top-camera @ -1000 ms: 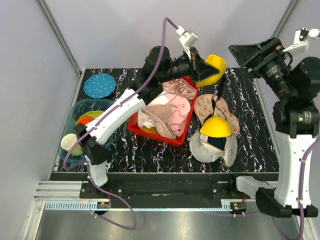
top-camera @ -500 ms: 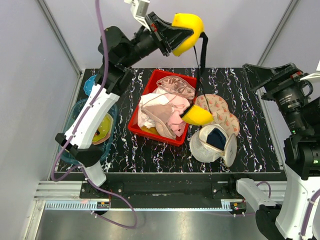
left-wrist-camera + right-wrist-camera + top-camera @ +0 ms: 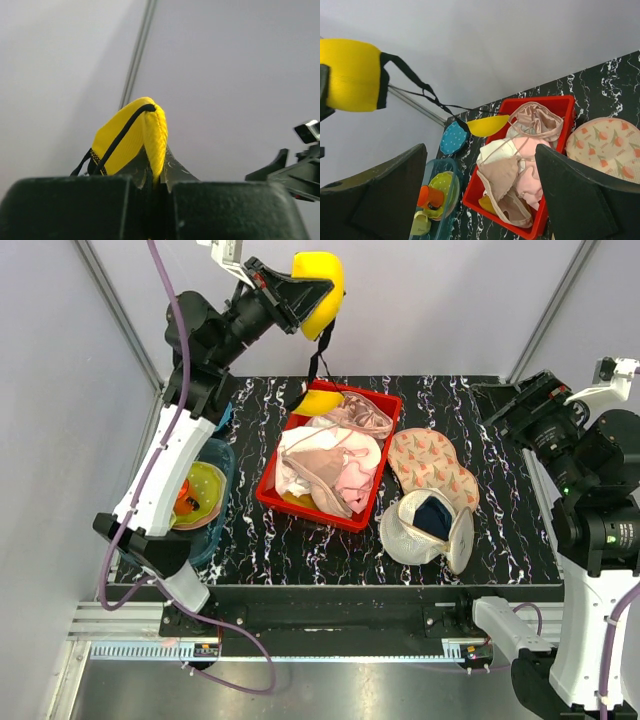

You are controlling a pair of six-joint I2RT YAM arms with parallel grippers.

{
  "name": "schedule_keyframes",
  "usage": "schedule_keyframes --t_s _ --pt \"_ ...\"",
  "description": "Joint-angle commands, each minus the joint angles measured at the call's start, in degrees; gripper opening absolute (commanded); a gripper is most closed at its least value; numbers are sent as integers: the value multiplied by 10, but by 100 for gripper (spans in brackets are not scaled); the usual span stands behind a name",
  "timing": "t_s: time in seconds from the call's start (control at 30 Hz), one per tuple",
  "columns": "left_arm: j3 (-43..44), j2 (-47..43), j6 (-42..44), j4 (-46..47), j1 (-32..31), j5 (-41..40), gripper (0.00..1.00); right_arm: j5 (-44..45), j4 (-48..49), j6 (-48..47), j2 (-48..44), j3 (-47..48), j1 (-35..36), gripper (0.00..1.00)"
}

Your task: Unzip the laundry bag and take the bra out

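My left gripper (image 3: 290, 295) is raised high above the table's back edge and is shut on one yellow cup of the bra (image 3: 320, 285). In the left wrist view the jaws (image 3: 157, 177) pinch that cup (image 3: 132, 140). A dark strap (image 3: 322, 352) runs down to the second yellow cup (image 3: 318, 402), which hangs over the far left corner of the red bin (image 3: 268, 492). The laundry bag (image 3: 405, 535) lies open at the front right, with something dark navy inside. My right gripper (image 3: 515, 410) is open and empty at the right, its fingers wide apart in the right wrist view (image 3: 480, 195).
The red bin holds pink and pale garments (image 3: 335, 465). A peach pad with orange tulips lies behind the bag. A teal tub (image 3: 222, 455) with cups stands at the left, and a blue dotted lid (image 3: 452, 139) behind it.
My left arm has swung up and to the left with the bra. The hanging cup has left the bag and moved over the red bin's far left corner. The right arm has shifted.
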Motion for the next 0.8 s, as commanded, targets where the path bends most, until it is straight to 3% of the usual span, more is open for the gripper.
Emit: schedule_keyframes --t_s 0.0,0.3,0.5,0.67,0.77 --pt "-59 9 -50 70 24 22 0 -4 11 -1 -2 -10 3 96" --pt "-251 10 -152 173 25 72 0 -5 4 -6 -8 -35 3 96" --pt "-224 -1 -123 129 22 58 0 -12 7 -9 0 -39 3 96" --pt "-267 1 -89 93 24 -8 0 -14 10 -6 -8 -67 3 96" --pt "-334 11 -77 87 24 -76 0 -16 8 -7 -12 -79 3 96"
